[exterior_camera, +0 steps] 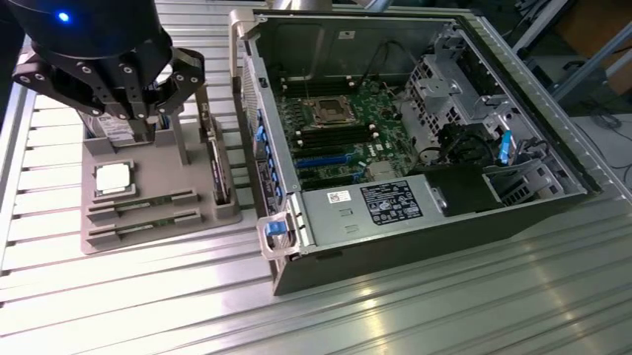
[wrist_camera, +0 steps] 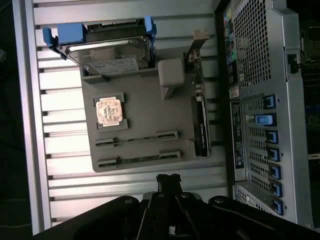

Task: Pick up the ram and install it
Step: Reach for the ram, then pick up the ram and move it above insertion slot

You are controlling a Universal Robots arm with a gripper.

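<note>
Two ram strips, long, thin and green, lie in parallel slots of the grey parts holder [wrist_camera: 145,110]: one ram [exterior_camera: 138,205] [wrist_camera: 136,138] behind, a second strip [exterior_camera: 143,225] [wrist_camera: 137,159] at the holder's front edge. My gripper [exterior_camera: 146,127] [wrist_camera: 168,179] hangs above the back part of the holder, clear of both strips. Its fingers are pressed together with nothing between them.
On the holder also sit a square silver processor [exterior_camera: 114,177], an upright dark expansion card [exterior_camera: 219,170] and a hard drive in a blue carrier [wrist_camera: 107,45]. The open computer case [exterior_camera: 553,174] lies to the exterior view's right, its motherboard [exterior_camera: 331,137] exposed. The table is ribbed metal.
</note>
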